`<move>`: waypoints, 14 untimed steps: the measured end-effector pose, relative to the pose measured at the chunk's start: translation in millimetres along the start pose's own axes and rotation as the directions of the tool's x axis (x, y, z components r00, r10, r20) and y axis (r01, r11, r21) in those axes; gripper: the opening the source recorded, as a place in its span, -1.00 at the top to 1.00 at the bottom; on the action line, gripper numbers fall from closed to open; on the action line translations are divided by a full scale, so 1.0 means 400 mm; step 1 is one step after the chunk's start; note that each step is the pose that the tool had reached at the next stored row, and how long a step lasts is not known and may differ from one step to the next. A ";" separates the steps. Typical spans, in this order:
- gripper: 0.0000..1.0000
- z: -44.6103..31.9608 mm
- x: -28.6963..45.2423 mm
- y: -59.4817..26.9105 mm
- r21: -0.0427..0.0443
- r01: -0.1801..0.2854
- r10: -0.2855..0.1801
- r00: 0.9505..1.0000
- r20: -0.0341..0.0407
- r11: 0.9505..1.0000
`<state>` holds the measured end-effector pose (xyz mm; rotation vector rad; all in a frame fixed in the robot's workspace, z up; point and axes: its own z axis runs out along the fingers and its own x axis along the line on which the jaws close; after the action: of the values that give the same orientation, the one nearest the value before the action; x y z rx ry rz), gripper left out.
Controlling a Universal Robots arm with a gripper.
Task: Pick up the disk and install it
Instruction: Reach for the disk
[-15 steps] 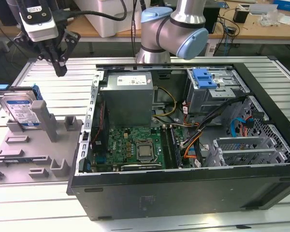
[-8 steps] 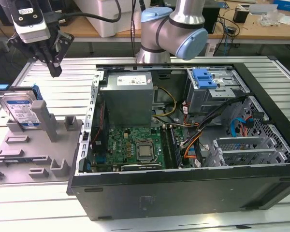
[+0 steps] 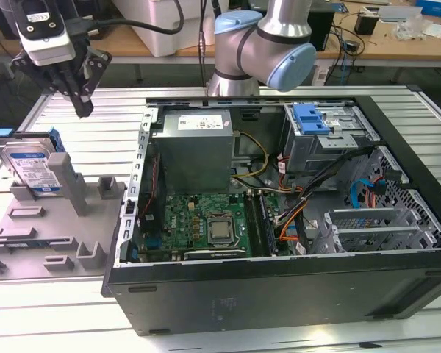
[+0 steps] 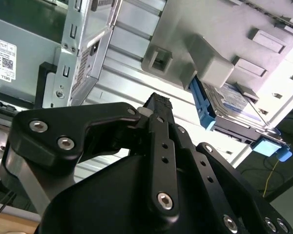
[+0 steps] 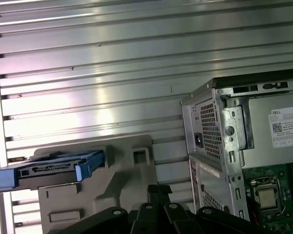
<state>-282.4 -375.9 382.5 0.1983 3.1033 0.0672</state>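
The disk (image 3: 31, 165) is a silver hard drive with a white-and-blue label and a blue bracket. It stands on edge in a grey holder (image 3: 66, 220) at the exterior view's left. My gripper (image 3: 83, 110) hangs above and behind the holder, apart from the disk, shut with nothing between its fingers. In the second wrist view the closed fingertips (image 4: 156, 103) point toward the holder (image 4: 205, 53), with the disk (image 4: 234, 105) to their right. In the first wrist view the disk (image 5: 53, 168) shows edge-on beside my gripper (image 5: 158, 190).
An open computer case (image 3: 279, 294) lies at the exterior view's right, holding a grey power-supply box (image 3: 195, 147), a motherboard (image 3: 206, 220) and a metal cage with a blue latch (image 3: 312, 121). The ribbed metal table (image 3: 103, 110) lies under my gripper. The arm's base (image 3: 257, 51) stands behind the case.
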 end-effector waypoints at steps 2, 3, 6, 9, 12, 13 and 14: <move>0.79 0.000 0.014 0.000 0.000 -0.002 0.002 1.000 0.000 1.000; 0.79 0.000 0.021 0.000 0.000 -0.003 0.003 1.000 0.000 1.000; 0.79 0.000 0.042 0.000 0.000 -0.010 0.010 1.000 0.001 1.000; 0.79 -0.001 0.065 0.000 0.000 -0.018 0.018 1.000 0.001 1.000; 0.79 -0.001 0.085 0.000 0.001 -0.025 0.025 1.000 0.001 1.000; 0.79 -0.001 0.093 0.000 0.001 -0.027 0.027 1.000 0.001 1.000; 0.79 -0.001 0.098 0.000 0.001 -0.028 0.028 1.000 0.001 1.000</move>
<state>-321.4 -371.0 381.8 0.2421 3.0995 0.0666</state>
